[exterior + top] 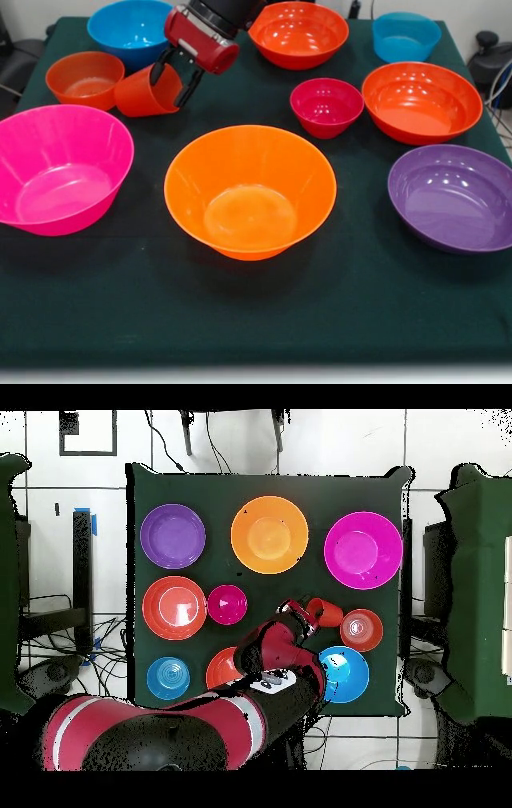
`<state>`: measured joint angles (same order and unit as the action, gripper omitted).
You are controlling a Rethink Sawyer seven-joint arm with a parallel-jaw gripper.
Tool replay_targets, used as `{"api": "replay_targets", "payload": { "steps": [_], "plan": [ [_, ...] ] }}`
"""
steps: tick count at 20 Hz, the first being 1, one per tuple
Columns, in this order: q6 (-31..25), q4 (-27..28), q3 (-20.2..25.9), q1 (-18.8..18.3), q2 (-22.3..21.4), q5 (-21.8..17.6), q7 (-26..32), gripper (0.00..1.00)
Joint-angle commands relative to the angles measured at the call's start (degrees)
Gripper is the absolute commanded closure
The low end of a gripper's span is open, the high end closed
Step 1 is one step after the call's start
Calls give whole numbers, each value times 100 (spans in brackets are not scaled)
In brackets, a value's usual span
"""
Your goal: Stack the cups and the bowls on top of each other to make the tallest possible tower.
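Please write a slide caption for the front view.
Gripper holds the tilted orange-red cup beside a small orange bowl.
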<state>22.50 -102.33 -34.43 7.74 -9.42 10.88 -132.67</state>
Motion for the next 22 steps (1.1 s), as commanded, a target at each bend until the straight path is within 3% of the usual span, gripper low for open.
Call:
{"api": "replay_targets", "payload": {
  "steps": [1, 11, 19, 22],
  "plan": [
    [-527, 224, 924, -41, -63, 225, -765, 0],
    [-613, 202, 981, 41, -114, 313, -797, 0],
    [-787, 207, 947, 208, -101, 560, -784, 0],
    [-989, 242, 761, 416, 3, 847, -725, 0]
  ]
}}
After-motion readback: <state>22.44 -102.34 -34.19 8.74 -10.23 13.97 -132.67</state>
